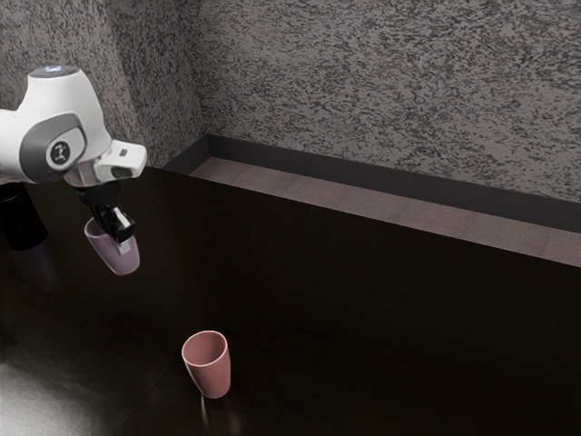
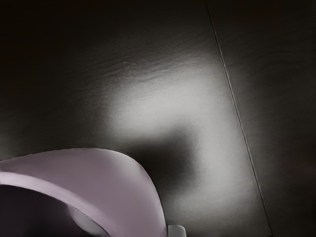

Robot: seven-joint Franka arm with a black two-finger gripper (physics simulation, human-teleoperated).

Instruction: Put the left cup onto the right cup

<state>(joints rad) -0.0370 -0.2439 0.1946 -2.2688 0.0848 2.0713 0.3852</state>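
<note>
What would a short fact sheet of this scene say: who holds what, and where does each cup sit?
arm: white, coming in from the exterior view's left
fingers: black, closed on the rim of the lilac cup
lilac cup: held tilted, apparently raised off the table
pink cup: upright on the table, mouth up, apart from the lilac cup
table: dark and glossy
stacking: not yet done

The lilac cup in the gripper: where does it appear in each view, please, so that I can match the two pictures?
Exterior view: the lilac cup hangs tilted in the gripper at the view's left, higher and further left than the pink cup.
Wrist view: the lilac cup sits close to the camera.
Shared landmark: the dark table beneath it.
</note>
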